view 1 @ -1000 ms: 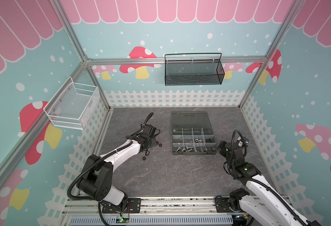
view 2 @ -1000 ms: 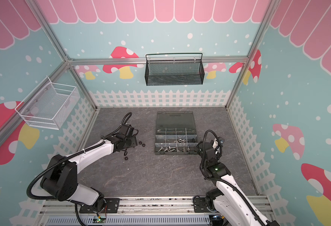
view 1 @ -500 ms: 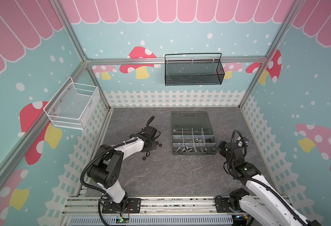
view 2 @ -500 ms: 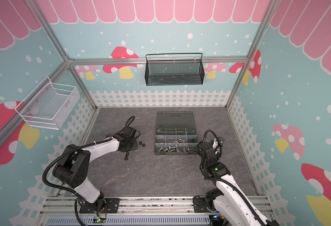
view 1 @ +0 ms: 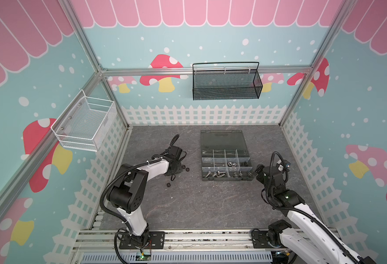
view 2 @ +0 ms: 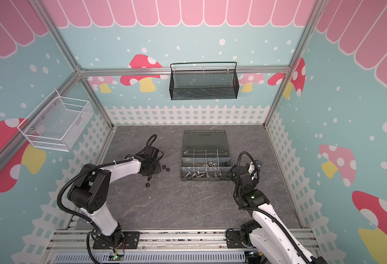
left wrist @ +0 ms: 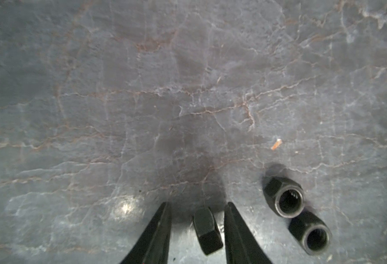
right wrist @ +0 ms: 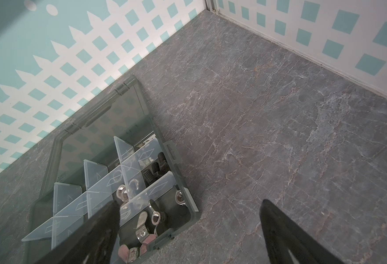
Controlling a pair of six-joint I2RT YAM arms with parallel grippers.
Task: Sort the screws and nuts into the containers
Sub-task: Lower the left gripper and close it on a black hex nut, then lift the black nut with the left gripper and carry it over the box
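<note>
In the left wrist view a black nut (left wrist: 207, 230) stands on edge on the floor between the fingers of my left gripper (left wrist: 197, 204). The jaws are apart, with a wider gap on one side of the nut. Two more black nuts (left wrist: 284, 197) (left wrist: 310, 235) lie beside it, outside the jaws. In both top views the left gripper (view 1: 175, 170) (view 2: 152, 170) is down at these nuts (view 1: 187, 169), and another black nut (view 1: 168, 184) lies nearer the front. My right gripper (right wrist: 189, 203) (view 1: 257, 171) is wide open and holds nothing, by the front right corner of the organizer box (view 1: 224, 180). Its containers (right wrist: 101, 182) hold silver screws (view 1: 214, 174), black screws (right wrist: 152, 171) and silver nuts (view 1: 231, 164).
The box's lid (view 1: 221, 139) lies open flat towards the back wall. A black mesh basket (view 1: 226, 83) hangs on the back wall and a white wire basket (view 1: 85, 124) on the left wall. Silver wing nuts (right wrist: 146, 221) lie in the box's front corner compartment.
My left arm has folded, its elbow sinking and moving towards the back, while the gripper stays low at the black nuts with its jaws narrowing. The right arm has not moved.
</note>
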